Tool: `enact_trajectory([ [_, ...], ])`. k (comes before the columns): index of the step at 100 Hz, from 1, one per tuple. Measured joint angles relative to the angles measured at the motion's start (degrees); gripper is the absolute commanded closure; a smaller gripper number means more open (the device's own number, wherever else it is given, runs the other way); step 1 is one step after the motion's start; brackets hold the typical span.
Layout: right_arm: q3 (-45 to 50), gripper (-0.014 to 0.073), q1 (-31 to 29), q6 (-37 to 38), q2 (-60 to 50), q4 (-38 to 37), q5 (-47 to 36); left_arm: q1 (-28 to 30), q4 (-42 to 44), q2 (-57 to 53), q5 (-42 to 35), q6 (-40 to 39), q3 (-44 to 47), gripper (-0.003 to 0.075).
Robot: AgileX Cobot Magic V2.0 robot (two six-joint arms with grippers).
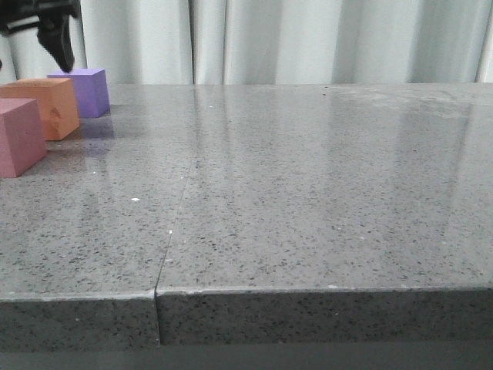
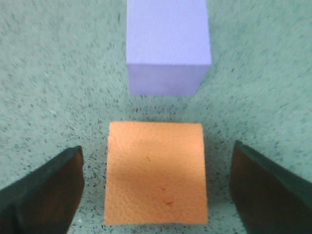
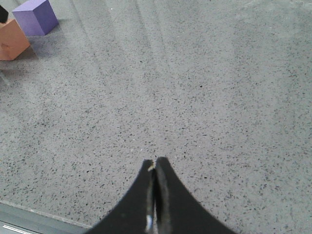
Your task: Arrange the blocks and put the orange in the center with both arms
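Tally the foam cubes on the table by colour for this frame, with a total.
Orange cube: 1
Purple cube: 1
Pink-red cube: 1
Total: 3

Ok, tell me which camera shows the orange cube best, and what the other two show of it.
The left wrist view: the orange cube fills the middle, its whole top face sharp between the open left gripper fingers. The front view shows it small at the far left, partly behind the pink-red cube. The right wrist view catches only a cropped corner.
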Motion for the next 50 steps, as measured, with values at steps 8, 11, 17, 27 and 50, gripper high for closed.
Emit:
enact_trajectory([
  [8, 0.00, 0.0662, 0.00, 0.00, 0.00, 0.00, 0.00, 0.00, 0.00, -1.87, 0.00, 0.00, 0.09, 0.0366],
  [11, 0.00, 0.0662, 0.00, 0.00, 0.00, 0.00, 0.00, 0.00, 0.00, -2.71, 0.00, 0.00, 0.13, 0.0416],
  [17, 0.00, 0.0662, 0.00, 0.14, 0.00, 0.00, 0.00, 0.00, 0.00, -4.07, -0.25, 0.00, 0.64, 0.0533],
  [27, 0.00, 0.0662, 0.00, 0.14, 0.00, 0.00, 0.00, 0.00, 0.00, -6.84, -1.47, 0.00, 2.68, 0.0715],
  [50, 0.00, 0.0662, 0.00, 0.14, 0.00, 0.00, 0.00, 0.00, 0.00, -13.53, -3.82, 0.00, 9.15, 0.0741],
])
